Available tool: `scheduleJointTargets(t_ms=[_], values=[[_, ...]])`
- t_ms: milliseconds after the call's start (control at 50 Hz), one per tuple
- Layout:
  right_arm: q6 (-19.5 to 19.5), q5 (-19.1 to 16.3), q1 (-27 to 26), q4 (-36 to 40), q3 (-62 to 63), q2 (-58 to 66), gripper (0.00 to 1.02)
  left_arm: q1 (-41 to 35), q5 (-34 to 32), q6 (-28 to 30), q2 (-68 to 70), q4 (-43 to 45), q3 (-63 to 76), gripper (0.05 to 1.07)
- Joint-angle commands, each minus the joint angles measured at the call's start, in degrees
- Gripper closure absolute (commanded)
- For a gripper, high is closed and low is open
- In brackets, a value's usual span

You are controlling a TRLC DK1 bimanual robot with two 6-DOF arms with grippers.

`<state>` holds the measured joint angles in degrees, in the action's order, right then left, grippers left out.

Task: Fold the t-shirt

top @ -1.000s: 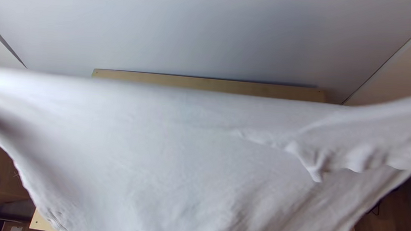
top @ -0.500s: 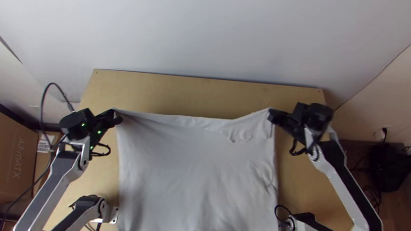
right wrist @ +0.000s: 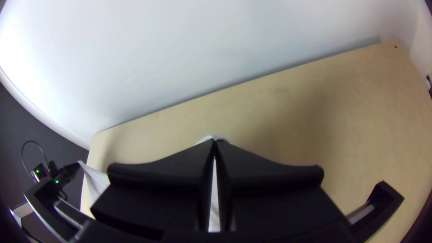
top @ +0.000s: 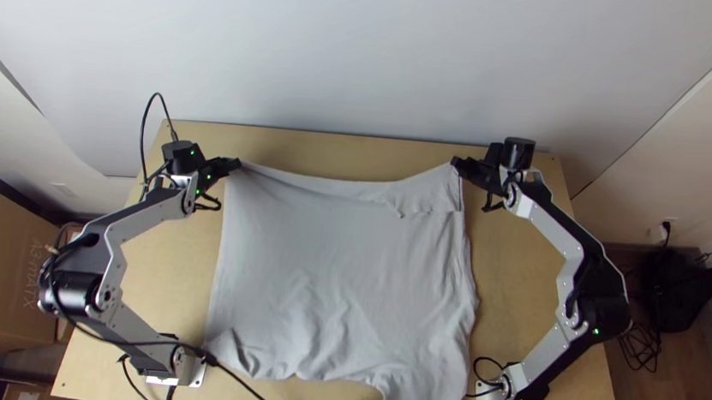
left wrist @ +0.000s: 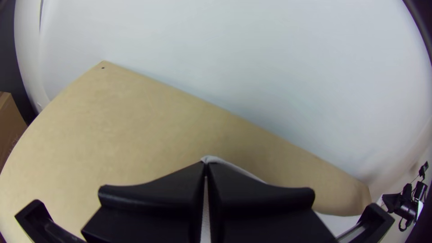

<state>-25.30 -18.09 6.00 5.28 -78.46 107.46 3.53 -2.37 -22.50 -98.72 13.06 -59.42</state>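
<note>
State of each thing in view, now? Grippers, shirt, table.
T-shirt: spread between the grippers, far edge sagging slightly, near edge rumpled and uneven; not folded up.
Left gripper: shut on one end of the shirt's far edge.
Right gripper: shut on the other end of that edge.
Table: partly covered by the shirt, bare along its far side.

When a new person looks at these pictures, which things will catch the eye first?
First comes the large pale t-shirt, stretched wide over the middle of the wooden table, its lower edge bunched near the arms' bases. Then the two black grippers: the left one and the right one are each closed on an upper corner of the cloth, with its top edge sagging between them.
</note>
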Motion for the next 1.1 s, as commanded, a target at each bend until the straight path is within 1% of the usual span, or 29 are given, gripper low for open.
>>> scheduleJointTargets(t_ms=[0,120,240,360,400,500,540,600,660,740,860,980,1080], values=[[-0.3,-0.2,-1.7,2.1,-9.3,6.9,1.0,1.7,-0.5,0.3,-5.4,1.1,-7.2,1.05],[-0.3,-0.3,-2.1,10.4,-23.1,16.7,1.0,2.5,-0.8,0.3,-11.9,-1.6,-15.8,1.05],[-0.4,-0.4,-2.3,16.9,-36.4,26.1,1.0,3.0,-0.8,0.3,-18.4,-5.4,-25.5,1.05],[-0.5,-0.4,-2.3,25.2,-53.3,36.2,1.0,3.1,-0.8,0.2,-24.8,-9.8,-34.9,1.05],[-0.8,-0.4,-2.3,25.5,-56.0,38.0,1.0,3.1,-0.8,0.2,-26.5,-12.1,-38.1,1.05],[-1.1,-0.3,-1.7,22.8,-56.5,38.8,1.0,2.6,-0.8,-0.2,-30.4,-18.2,-45.6,1.05],[-1.1,-0.3,-1.5,22.5,-56.5,38.9,1.0,2.3,-0.8,-0.3,-31.7,-22.4,-49.1,1.05],[-1.2,-0.3,-1.2,22.9,-56.5,39.0,1.0,1.7,-0.8,-0.2,-33.6,-29.8,-54.5,1.05],[-2.0,-0.4,-1.1,23.9,-56.4,38.8,1.0,1.3,-0.9,-0.2,-33.7,-33.7,-56.5,1.05],[-2.5,-0.3,-1.1,25.4,-55.7,37.8,1.0,1.1,-3.1,-0.5,-31.6,-35.3,-55.0,1.05],[-3.0,-0.4,-1.3,30.0,-54.3,35.2,1.0,0.8,-5.2,-0.9,-26.9,-35.6,-50.6,1.05],[-1.7,-0.3,-1.5,33.1,-50.8,30.7,1.0,0.0,-5.7,-0.3,-21.0,-35.2,-44.7,1.05],[-0.8,-0.3,-1.4,34.3,-47.7,26.3,1.0,-0.4,-6.9,-0.3,-15.5,-32.7,-38.6,1.05]])
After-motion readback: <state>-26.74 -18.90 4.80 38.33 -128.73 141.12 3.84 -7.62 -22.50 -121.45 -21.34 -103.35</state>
